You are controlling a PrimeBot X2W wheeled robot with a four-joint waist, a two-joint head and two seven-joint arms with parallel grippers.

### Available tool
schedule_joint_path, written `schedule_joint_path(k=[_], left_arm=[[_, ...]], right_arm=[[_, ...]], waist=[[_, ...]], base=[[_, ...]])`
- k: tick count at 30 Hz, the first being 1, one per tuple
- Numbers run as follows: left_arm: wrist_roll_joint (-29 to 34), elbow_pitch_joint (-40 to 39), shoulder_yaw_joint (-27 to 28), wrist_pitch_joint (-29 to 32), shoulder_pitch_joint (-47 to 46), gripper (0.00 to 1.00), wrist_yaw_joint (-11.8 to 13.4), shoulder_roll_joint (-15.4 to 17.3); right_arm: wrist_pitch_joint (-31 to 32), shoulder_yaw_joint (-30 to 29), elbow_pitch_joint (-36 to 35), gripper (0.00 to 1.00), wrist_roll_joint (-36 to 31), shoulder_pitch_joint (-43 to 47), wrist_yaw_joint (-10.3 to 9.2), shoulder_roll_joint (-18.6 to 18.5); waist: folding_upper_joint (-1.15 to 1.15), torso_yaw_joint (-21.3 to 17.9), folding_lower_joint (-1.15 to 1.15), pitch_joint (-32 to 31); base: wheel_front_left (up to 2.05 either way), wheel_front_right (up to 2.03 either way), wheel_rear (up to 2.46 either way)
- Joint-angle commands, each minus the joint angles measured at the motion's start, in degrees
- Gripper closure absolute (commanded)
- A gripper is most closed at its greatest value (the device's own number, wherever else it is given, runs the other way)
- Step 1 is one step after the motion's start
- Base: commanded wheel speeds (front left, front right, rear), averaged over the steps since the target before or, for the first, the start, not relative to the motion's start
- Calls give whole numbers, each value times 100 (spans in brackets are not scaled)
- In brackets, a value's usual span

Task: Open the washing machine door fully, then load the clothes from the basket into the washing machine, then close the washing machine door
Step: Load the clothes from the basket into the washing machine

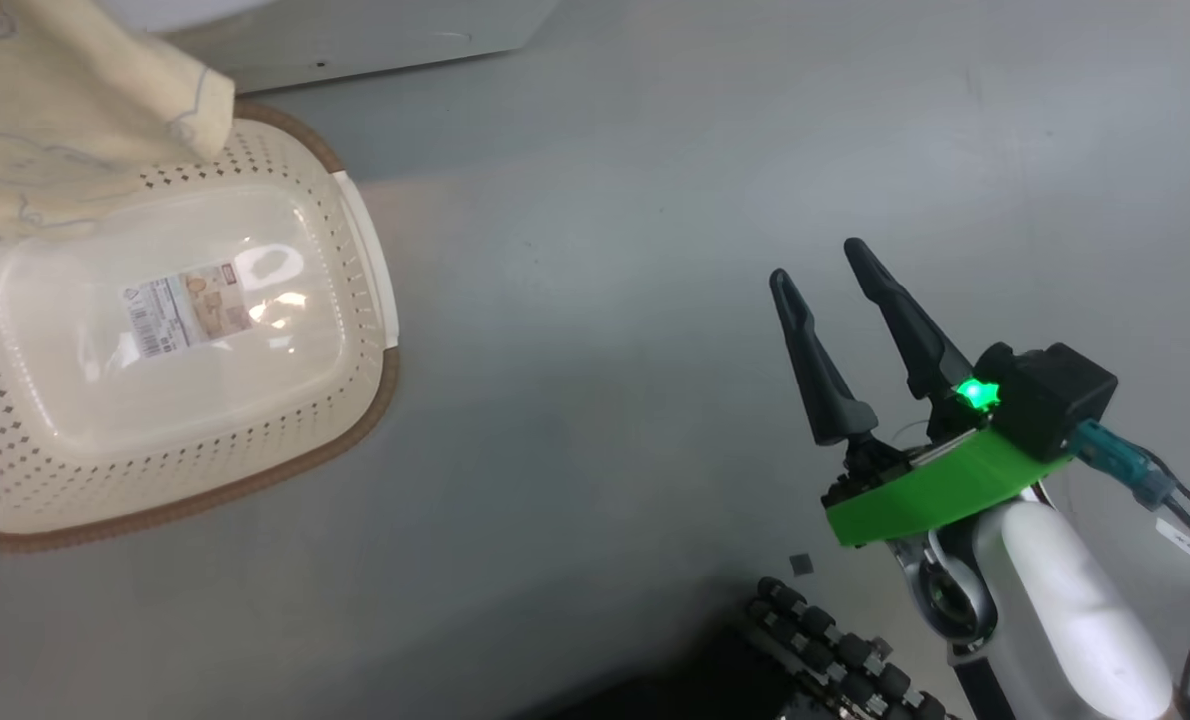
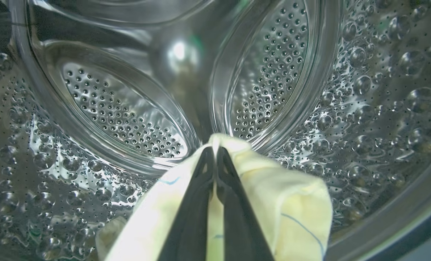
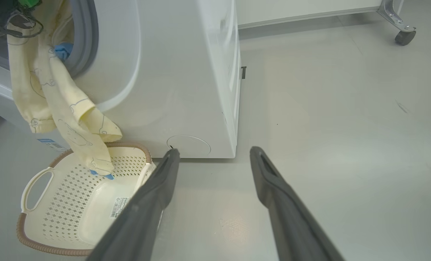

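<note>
Pale floor and one caster at the back of my feed.

I see a smooth, pale grey floor (image 3: pixel 327 127) with a soft sheen of overhead light. It runs back to an off-white flat panel (image 3: pixel 302 9), wall or furniture I can't tell, with a grey shadowed strip (image 3: pixel 291 30) beneath it. Beside it, a silver metal leg (image 3: pixel 391 12) stands on a small black caster wheel (image 3: pixel 404 37). A thin dark scuff mark (image 3: pixel 402 106) lies apart from it.

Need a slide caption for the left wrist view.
Loading step: left hand shut on the cream-yellow clothes, holding them inside the perforated steel drum.
</note>
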Motion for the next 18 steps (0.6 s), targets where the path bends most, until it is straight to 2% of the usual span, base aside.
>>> schedule_joint_path(k=[1, 11, 18], left_arm=[[82, -195, -17, -61, -395, 100, 46, 277], [276, -252, -290, -63, -1046, 100, 110, 553], [88, -618, -164, -63, -1216, 100, 238, 703]], right_arm=[[-37, 114, -170, 0, 73, 101, -16, -13], [-37, 289, -227, 0, 201, 242, -16, -13], [-37, 358, -269, 0, 174, 324, -16, -13]], waist=[[0, -86, -1, 70], [0, -321, -1, 214], [0, -500, -1, 251]], base=[[0, 0, 0], [0, 0, 0], [0, 0, 0]])
